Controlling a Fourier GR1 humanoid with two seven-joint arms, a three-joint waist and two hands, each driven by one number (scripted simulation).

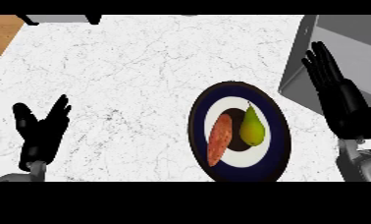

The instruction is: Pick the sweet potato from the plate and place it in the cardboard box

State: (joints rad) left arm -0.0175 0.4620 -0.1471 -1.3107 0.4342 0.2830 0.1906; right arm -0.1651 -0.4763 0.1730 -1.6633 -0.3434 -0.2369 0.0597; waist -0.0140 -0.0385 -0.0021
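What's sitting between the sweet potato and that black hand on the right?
In the head view, a pear lies there, beside the sweet potato on the same plate; past it come the plate's dark rim and then the right hand.

The left hand [42,130] stands open at lower left, fingers straight and pointing up, thumb splayed apart from them, with a sliver of the grey left forearm [20,177] showing beneath it. At the right edge, the right hand [342,104] reaches higher, also open, fingers straight, close together and leaning slightly leftward, above the grey right forearm [354,161].
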